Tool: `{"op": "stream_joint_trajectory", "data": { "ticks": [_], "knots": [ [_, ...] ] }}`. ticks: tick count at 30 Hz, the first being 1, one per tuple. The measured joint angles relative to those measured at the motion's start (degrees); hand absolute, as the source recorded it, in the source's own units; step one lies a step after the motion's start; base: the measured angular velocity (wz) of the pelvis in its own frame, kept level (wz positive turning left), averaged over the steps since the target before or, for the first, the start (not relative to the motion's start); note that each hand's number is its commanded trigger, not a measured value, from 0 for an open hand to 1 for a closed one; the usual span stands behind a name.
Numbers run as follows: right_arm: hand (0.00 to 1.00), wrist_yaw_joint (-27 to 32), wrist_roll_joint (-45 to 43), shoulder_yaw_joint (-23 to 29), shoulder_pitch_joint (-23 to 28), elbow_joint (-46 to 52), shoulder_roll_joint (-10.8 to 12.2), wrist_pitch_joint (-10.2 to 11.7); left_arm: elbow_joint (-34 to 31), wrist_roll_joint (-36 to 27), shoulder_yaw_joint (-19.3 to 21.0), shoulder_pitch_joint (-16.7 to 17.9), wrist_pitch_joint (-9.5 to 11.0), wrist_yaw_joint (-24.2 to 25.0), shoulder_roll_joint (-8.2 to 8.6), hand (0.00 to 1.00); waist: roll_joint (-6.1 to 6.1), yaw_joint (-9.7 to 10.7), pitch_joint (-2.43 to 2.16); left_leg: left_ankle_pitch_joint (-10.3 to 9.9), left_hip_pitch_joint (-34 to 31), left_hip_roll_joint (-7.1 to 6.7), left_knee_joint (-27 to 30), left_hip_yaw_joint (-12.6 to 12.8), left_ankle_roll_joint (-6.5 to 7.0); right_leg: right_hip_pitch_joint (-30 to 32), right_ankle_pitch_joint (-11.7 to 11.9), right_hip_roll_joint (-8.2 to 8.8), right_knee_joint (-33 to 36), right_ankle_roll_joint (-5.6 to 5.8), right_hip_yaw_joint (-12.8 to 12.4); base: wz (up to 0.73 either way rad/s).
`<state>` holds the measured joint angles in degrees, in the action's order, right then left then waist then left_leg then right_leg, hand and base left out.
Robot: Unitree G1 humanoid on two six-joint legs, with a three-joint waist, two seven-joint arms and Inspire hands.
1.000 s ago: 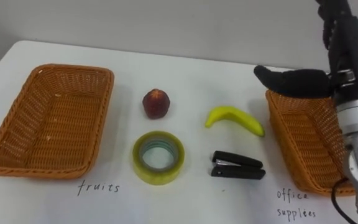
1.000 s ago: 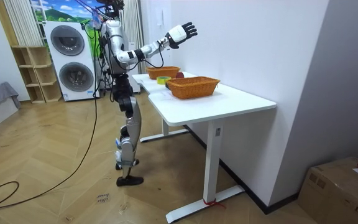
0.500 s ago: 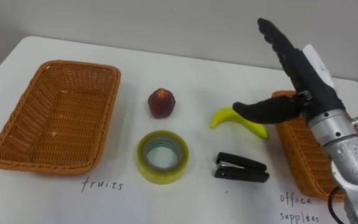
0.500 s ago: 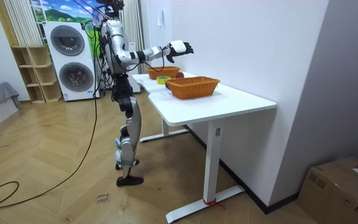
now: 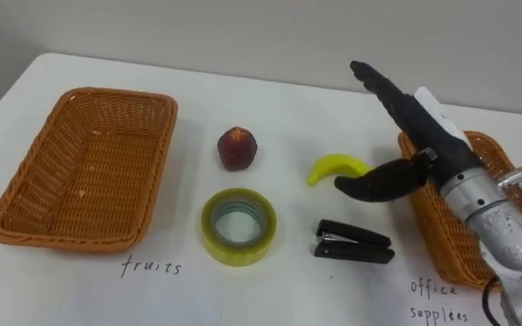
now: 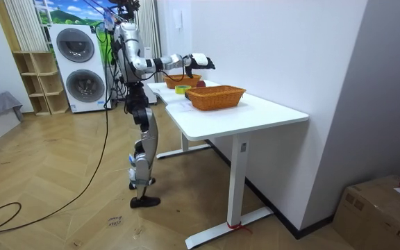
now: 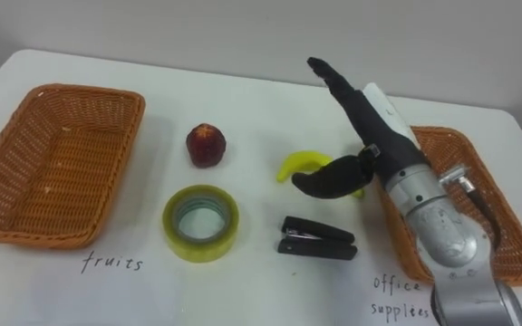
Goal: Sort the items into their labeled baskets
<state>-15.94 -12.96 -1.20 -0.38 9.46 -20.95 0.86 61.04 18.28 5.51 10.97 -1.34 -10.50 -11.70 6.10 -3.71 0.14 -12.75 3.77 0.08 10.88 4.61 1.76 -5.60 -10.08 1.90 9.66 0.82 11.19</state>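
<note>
So the right hand (image 5: 431,134) sits in the right half of the frame, wide open. Its fingers (image 5: 381,83) are straight and point toward the upper left, with the dark thumb (image 5: 376,182) stuck out low and to the left. It's holding nothing.

The thumb lies across the right end of the banana (image 5: 332,166), just right of centre. I honestly can't tell if it's touching or just floating above it. The banana's left end pokes out, curved and yellow, flat on the white table (image 5: 288,100).

Right below the thumb is a black stapler (image 5: 352,244), lying flat and apart from the banana. Left of the stapler is a roll of yellowish tape (image 5: 237,226), lying flat with the hole facing up. Above the tape sits a small red fruit (image 5: 237,148) (apple or peach, can't say).

The forearm runs over the wicker basket (image 5: 429,217) at the right edge. What shows of its inside is bare weave. The other wicker basket (image 5: 89,93), at the left of the frame, is also just bare weave. So all four items are on the table between the two baskets.

In the room view the robot stands upright at the table end on the room view's left, with its arm stretched out over the tabletop. Stacked washing machines (image 6: 82,69) are behind it.
</note>
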Motion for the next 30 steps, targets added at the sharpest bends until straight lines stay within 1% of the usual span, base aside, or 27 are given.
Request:
{"op": "stream_joint_trajectory", "data": {
  "ticks": [4,6,8,14,17,21,22,23,25,26,30],
  "knots": [
    [0.00,-1.22,-0.37,-0.02,1.90,0.00,-0.01,-0.65,-0.01,-0.03,-0.03,0.22,0.00,-0.10,-0.06,0.00,0.16,-0.10,-0.12,0.01,-0.01,0.01,0.01,-0.14,0.00,-0.05,0.00,0.01,-0.03,0.00,-0.05,0.02],
    [0.00,-2.19,-0.39,-0.13,3.35,0.00,-0.01,-1.31,-0.01,-0.03,-0.09,0.52,-0.01,-0.12,-0.09,0.00,0.23,-0.79,-0.14,0.01,0.04,0.04,0.02,-0.12,0.01,-0.04,0.00,0.06,-0.05,0.00,-0.15,0.00],
    [0.00,-2.71,-0.80,-0.47,4.02,-0.06,-0.01,-2.05,-0.01,-0.04,-0.09,0.50,-0.01,-0.12,-0.18,0.00,0.20,-1.04,-0.11,0.01,0.02,0.02,0.04,-0.12,0.01,-0.05,0.00,0.08,-0.05,0.00,-0.20,0.00],
    [0.00,-5.64,-1.08,-2.08,4.23,-0.07,-0.18,-2.58,-0.53,-0.08,-0.08,0.59,-0.02,-0.10,-0.54,0.00,0.27,-1.16,-0.02,0.00,-0.07,0.05,0.47,-0.19,0.01,-0.26,0.01,0.09,0.02,0.00,-0.11,0.00],
    [0.00,-7.44,-1.25,-2.08,4.22,-0.12,-0.20,-3.47,-2.36,-0.07,-0.09,0.88,-0.03,-0.01,-0.55,0.00,0.68,-1.34,0.19,-0.03,-0.21,0.07,0.40,-0.25,0.01,-0.26,0.09,0.07,0.10,-0.14,0.01,0.00],
    [0.00,-10.26,-1.92,-2.12,4.10,-3.70,-0.19,-3.49,-3.89,-0.27,-0.14,1.09,-0.02,0.59,-0.63,0.00,1.32,-1.59,0.45,-0.04,-0.31,0.06,0.56,-0.24,0.03,-0.17,0.18,0.06,0.18,-0.23,-0.01,0.00],
    [0.00,-10.86,-2.44,-2.15,4.10,-4.35,-0.19,-3.57,-3.99,-0.27,-0.14,1.08,-0.02,0.90,-0.64,0.00,1.37,-1.59,0.43,-0.04,-0.37,0.06,0.59,-0.24,0.04,-0.12,0.19,0.07,0.19,-0.22,-0.01,0.00],
    [0.00,-11.97,-3.43,-2.22,4.11,-5.14,-0.19,-4.50,-4.23,-0.29,-0.18,1.09,-0.03,1.24,-0.65,0.00,1.39,-1.59,0.43,-0.05,-0.52,0.05,0.62,-0.24,0.04,0.02,0.21,0.09,0.19,-0.21,-0.02,0.00],
    [0.00,-13.45,-4.41,-2.21,4.11,-6.39,-0.17,-5.15,-4.43,-0.29,-0.18,1.10,-0.03,1.24,-0.67,0.00,1.41,-1.62,0.42,-0.05,-0.68,0.04,0.63,-0.22,0.04,0.22,0.22,0.08,0.18,-0.21,-0.02,0.00],
    [0.00,-14.20,-4.97,-2.21,4.10,-6.49,-0.17,-5.94,-4.66,-0.30,-0.19,1.12,-0.06,1.25,-0.67,0.00,1.45,-1.62,0.37,-0.04,-0.89,0.05,0.63,-0.21,0.04,0.45,0.22,0.07,0.18,-0.21,-0.03,0.00],
    [0.00,-15.76,-5.41,-2.21,4.10,-7.21,-0.17,-6.54,-6.60,-0.29,-0.22,1.09,-0.18,1.28,-0.67,0.00,1.57,-1.61,0.28,0.01,-1.01,0.05,0.87,-0.19,0.03,0.61,0.22,0.04,0.09,-0.22,-0.19,0.00]
  ]
}}
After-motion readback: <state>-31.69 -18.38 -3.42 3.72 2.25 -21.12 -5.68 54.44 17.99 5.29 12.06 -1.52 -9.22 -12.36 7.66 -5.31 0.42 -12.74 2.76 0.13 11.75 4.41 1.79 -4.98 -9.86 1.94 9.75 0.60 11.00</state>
